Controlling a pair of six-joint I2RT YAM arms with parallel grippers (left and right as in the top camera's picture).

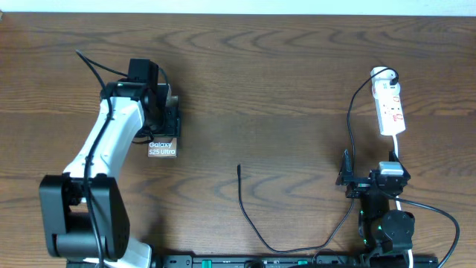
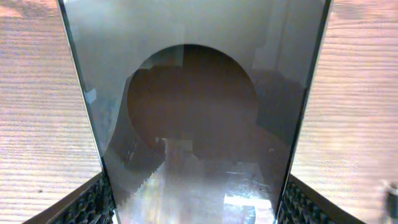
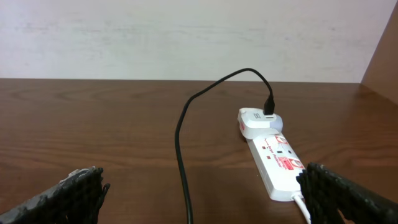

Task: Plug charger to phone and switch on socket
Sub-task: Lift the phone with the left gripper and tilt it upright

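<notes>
Most of phone (image 1: 162, 148) hidden under left hand (image 1: 168, 119)

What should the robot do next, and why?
Probably the right gripper should reach left and pinch the loose plug tip of the charger. The left gripper already clamps the phone, the right one is open and empty, and the tip lies free on the table, not yet in the phone.
</notes>
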